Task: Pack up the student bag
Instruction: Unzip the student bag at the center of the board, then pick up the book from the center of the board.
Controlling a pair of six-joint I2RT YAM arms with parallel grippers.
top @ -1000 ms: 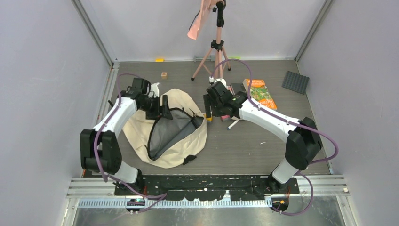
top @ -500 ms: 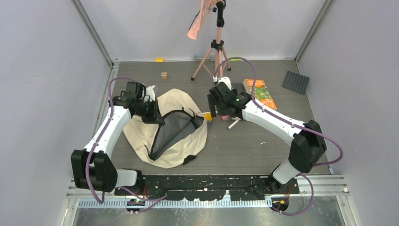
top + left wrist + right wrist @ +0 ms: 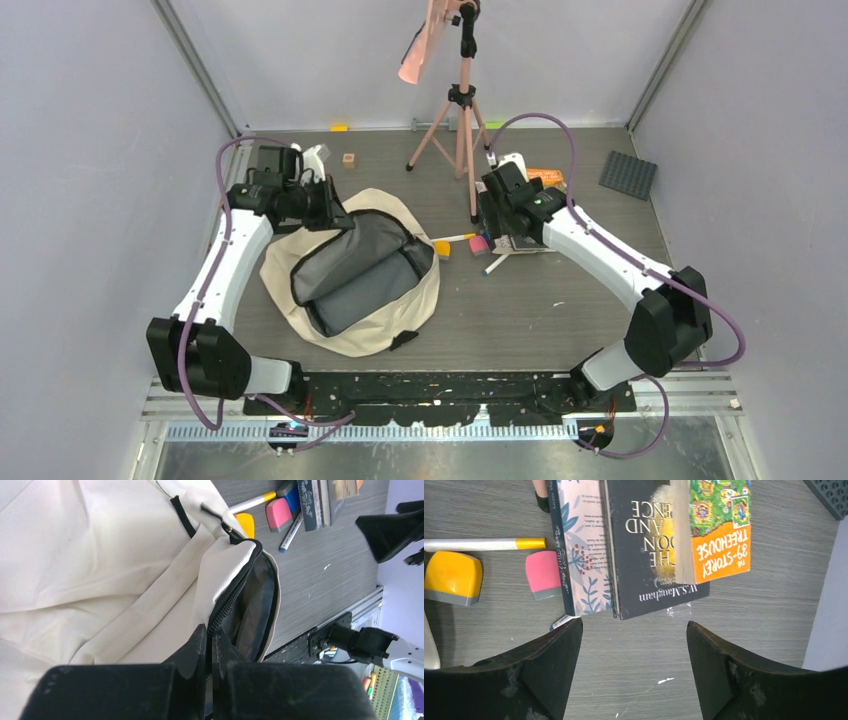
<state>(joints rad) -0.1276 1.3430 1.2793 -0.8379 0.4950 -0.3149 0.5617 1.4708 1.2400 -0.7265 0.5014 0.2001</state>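
The student bag, cream canvas with a dark grey lining, lies left of centre with its mouth gaping. My left gripper is shut on the bag's black zip edge at the far left rim and holds it up; in the left wrist view the gripper pinches the zip. My right gripper hangs open over three books side by side: a floral one, a black one and an orange one. In the right wrist view the gripper has nothing between its fingers.
A white and yellow marker, a pink eraser and a yellow block lie between bag and books. A pink tripod stands at the back, with a wooden cube to its left and a grey studded plate far right.
My left gripper closed on the bag's zip edge and lifted it straight up, spreading the mouth wide. My right gripper moved back and right, over the books.
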